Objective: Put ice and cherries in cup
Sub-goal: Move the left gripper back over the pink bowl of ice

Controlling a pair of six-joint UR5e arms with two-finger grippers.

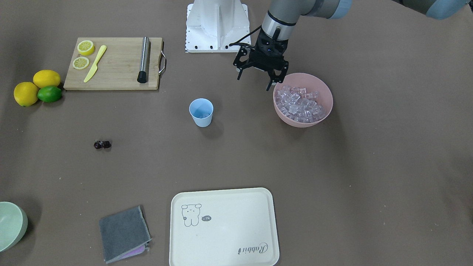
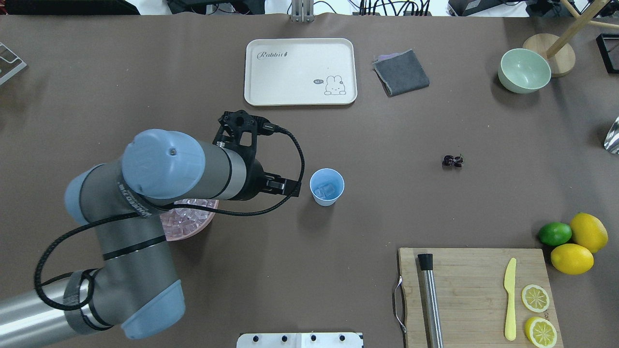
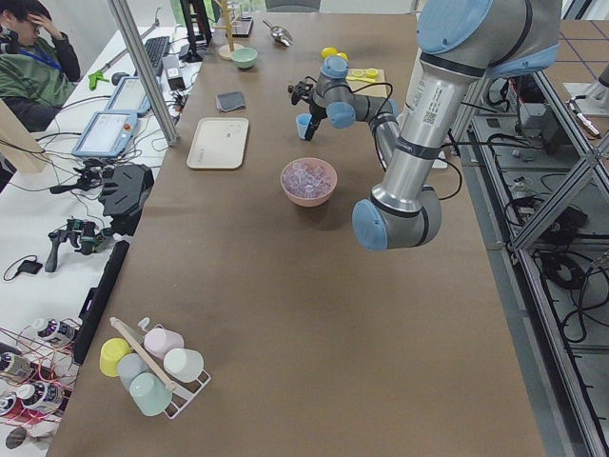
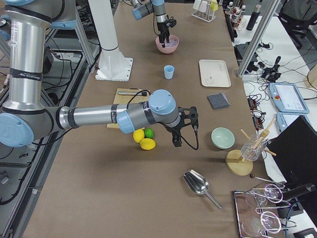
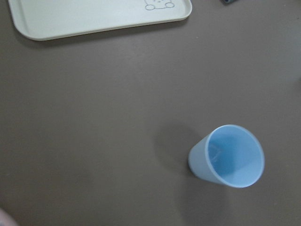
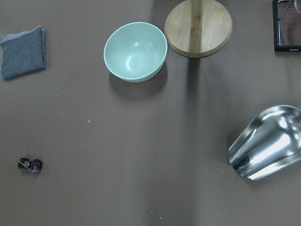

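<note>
The light blue cup [image 1: 201,112] stands upright mid-table, and the overhead view shows a clear cube inside the cup [image 2: 327,186]. A heap of ice [image 1: 301,104] fills the pink bowl [image 1: 326,90]. My left gripper [image 1: 254,84] hangs open and empty just beside the bowl's rim, between bowl and cup. The left wrist view shows the cup [image 5: 229,156] but no fingers. The cherries [image 1: 102,145] lie alone on the table, apart from both arms. My right gripper [image 4: 178,141] hovers near the lemons; only the side view shows it, open and empty.
A cutting board [image 1: 114,63] carries lemon halves, a yellow knife and a steel rod. Two lemons and a lime [image 1: 49,94] sit beside it. Also here are a cream tray [image 1: 223,227], a grey cloth [image 1: 123,232], a green bowl [image 2: 524,70] and a metal scoop [image 6: 268,148].
</note>
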